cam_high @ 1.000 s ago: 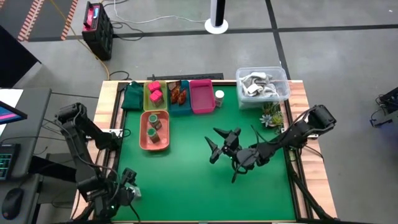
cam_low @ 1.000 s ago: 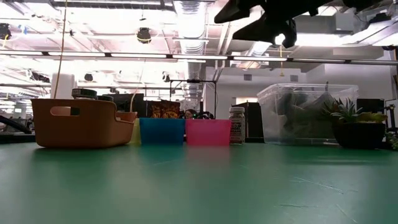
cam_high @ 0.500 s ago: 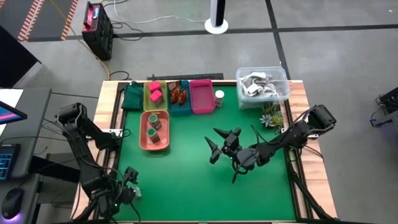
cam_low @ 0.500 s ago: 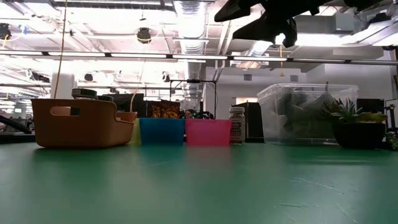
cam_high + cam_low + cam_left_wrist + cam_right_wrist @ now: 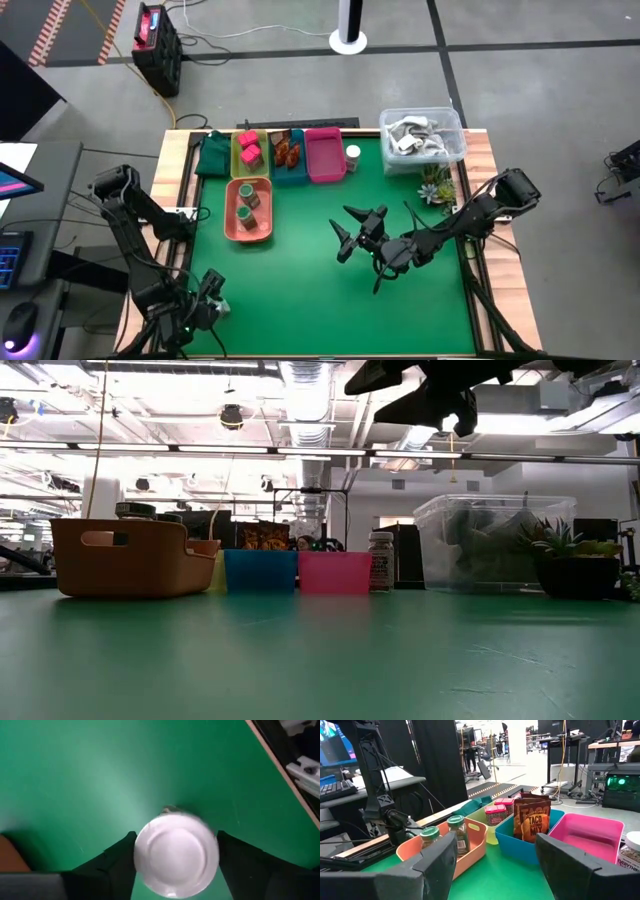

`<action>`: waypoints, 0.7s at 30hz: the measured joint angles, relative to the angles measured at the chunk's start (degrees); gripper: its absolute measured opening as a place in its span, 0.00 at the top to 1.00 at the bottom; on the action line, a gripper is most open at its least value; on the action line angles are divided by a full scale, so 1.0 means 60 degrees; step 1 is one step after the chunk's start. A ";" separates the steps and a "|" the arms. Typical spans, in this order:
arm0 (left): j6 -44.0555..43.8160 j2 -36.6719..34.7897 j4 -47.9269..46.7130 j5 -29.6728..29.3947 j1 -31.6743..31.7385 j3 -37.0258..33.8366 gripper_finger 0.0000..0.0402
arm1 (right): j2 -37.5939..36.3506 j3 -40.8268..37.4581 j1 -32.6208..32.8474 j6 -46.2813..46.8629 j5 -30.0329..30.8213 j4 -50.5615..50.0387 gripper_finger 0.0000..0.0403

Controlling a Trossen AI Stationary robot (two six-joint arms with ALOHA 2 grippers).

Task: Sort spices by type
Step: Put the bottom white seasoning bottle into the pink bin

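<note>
A round white-lidded jar (image 5: 176, 856) sits between the fingers of my left gripper (image 5: 176, 865) near the table's near left corner; in the high view, it shows partly beside my left gripper (image 5: 208, 298). Pink cube boxes (image 5: 249, 150) lie in a yellow tray. Brown-orange packets (image 5: 287, 152) stand in a blue tray. Dark green jars (image 5: 246, 203) stand in an orange tray (image 5: 262, 228). Another white-lidded jar (image 5: 352, 153) stands beside the pink tray (image 5: 323, 155). My right gripper (image 5: 345, 232) hangs open above mid-table. My left gripper has the jar's white lid (image 5: 145, 862) pinched between its two fingers, one on each side of the rim. The fingers come from above, slanting steeply down. The jar is upright under them; whether its foot is on the mat I cannot tell.
A clear tub (image 5: 422, 135) and a small potted plant (image 5: 436, 185) stand at the far right. A folded dark green cloth lies left of the yellow one. The green mat's (image 5: 300, 300) near half lies bare between the arms.
My left gripper has sunk a little toward the table at the near left corner. My right arm has kept still.
</note>
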 joint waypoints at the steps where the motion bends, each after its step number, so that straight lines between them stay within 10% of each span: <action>1: 0.0054 -0.0011 0.0028 -0.0022 0.0048 0.0006 0.42 | 0.0000 0.0000 0.0000 0.0016 0.0002 -0.0002 0.28; 21: 0.1071 0.0020 -0.0223 -0.1100 0.1507 -0.0013 0.50 | 0.0000 0.0000 0.0022 0.0807 -0.0078 -0.0421 0.28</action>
